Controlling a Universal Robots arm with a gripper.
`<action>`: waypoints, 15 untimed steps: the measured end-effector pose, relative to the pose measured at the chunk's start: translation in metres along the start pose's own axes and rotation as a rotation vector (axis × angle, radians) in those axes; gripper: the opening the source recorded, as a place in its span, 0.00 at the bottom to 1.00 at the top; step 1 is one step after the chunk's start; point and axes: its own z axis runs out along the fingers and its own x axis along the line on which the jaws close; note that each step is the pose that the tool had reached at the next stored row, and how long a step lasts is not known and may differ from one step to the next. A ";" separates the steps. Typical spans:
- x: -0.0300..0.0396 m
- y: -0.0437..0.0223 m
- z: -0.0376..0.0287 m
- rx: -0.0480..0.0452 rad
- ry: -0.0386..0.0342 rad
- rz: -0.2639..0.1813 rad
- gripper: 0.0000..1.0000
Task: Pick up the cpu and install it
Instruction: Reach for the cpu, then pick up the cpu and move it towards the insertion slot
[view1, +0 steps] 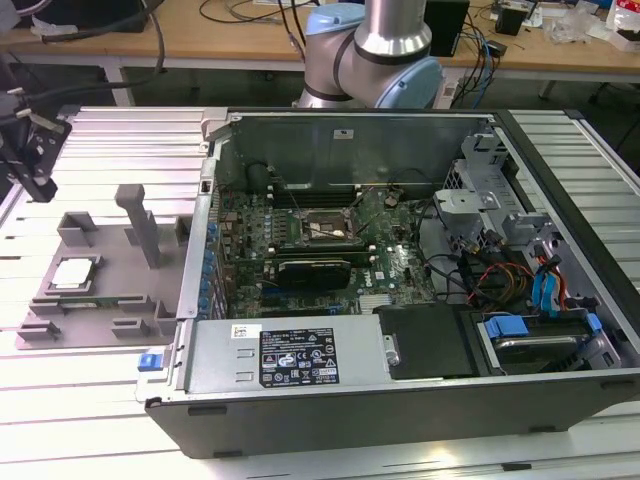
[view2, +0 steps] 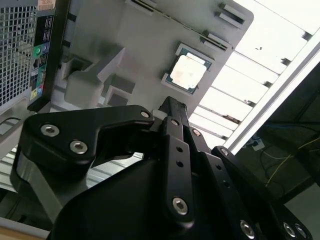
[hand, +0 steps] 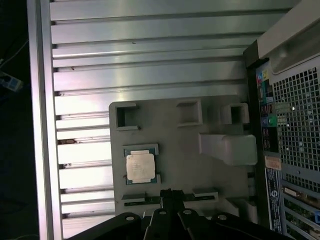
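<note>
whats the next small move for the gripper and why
Probably open the gripper: its fingers look pressed together, poised above the grey fixture near the cpu, which lies untouched in its pocket outside the computer case.

Cut off at the edges
Arm (view1: 390, 40) leaves the exterior view's top; gripper (view1: 40, 183) clipped at its left

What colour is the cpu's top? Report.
Silvery-grey; the cpu shows best in the first wrist view.
</note>
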 end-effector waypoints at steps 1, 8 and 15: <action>0.0003 -0.0001 0.0017 -0.0001 -0.0001 0.000 0.11; 0.0011 -0.0003 0.0072 -0.0002 -0.0001 0.000 0.11; 0.0011 -0.0003 0.0072 -0.0003 0.0000 0.000 0.11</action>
